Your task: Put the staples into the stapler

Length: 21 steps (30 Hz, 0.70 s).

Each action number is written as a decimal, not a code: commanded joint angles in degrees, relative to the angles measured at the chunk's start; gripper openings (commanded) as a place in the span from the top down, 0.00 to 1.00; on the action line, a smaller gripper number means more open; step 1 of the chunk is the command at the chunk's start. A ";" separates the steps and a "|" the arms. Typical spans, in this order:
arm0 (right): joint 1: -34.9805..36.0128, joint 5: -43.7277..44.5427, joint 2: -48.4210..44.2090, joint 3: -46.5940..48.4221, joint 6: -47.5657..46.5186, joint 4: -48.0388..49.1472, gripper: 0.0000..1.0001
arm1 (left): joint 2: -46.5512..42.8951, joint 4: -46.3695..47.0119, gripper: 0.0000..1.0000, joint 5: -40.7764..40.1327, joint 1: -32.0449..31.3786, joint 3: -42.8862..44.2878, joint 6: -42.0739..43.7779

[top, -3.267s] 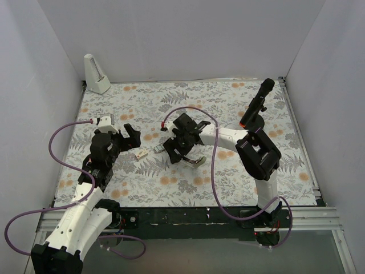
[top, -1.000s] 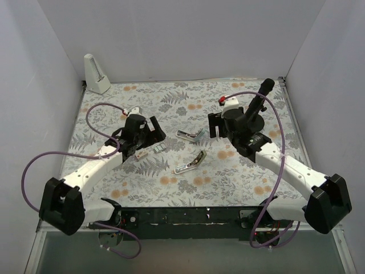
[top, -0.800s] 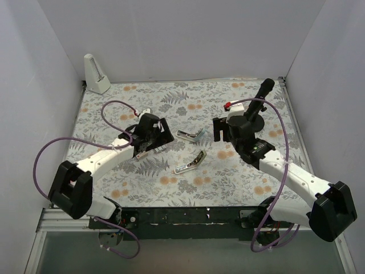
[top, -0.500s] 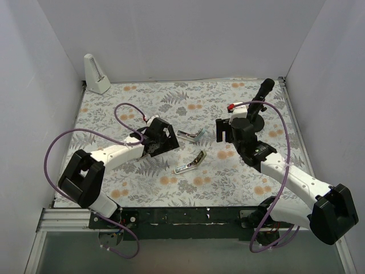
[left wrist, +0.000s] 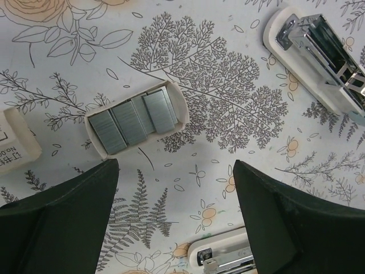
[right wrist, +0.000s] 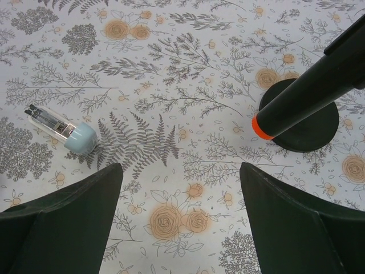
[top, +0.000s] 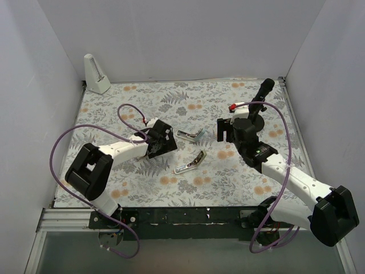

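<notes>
Just right of the box (left wrist: pixel 14 148), the staples (left wrist: pixel 137 123) lay in an open tray (left wrist: pixel 181 111) under my left claw (left wrist: pixel 175 188), which stood wide apart (light, brittle rows, I judged: pinch the long sides). Further right lay the stapler (left wrist: pixel 319 54); my right claw (right wrist: pixel 181 188) gaped too.

White wedge-shaped object (top: pixel 96 74) in back-left corner, black orange-banded post (right wrist: pixel 311 85) on round base, floral table cover (top: pixel 171 191)

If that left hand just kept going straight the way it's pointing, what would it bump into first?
Probably the flowered table cover, right beside the open tray of staples. The left hand is open and aims down just right of that tray. Depth is hard to judge, so it might clip the tray.
</notes>
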 commanded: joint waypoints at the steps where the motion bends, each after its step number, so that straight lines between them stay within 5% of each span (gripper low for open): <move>1: -0.46 0.08 -2.00 -0.74 -0.58 2.59 0.09 | -0.29 0.58 0.19 -4.62 0.39 0.73 0.45; 21: -0.73 -1.85 -2.45 -1.88 -0.58 3.29 0.09 | 3.22 1.64 0.18 -8.41 6.46 4.59 4.58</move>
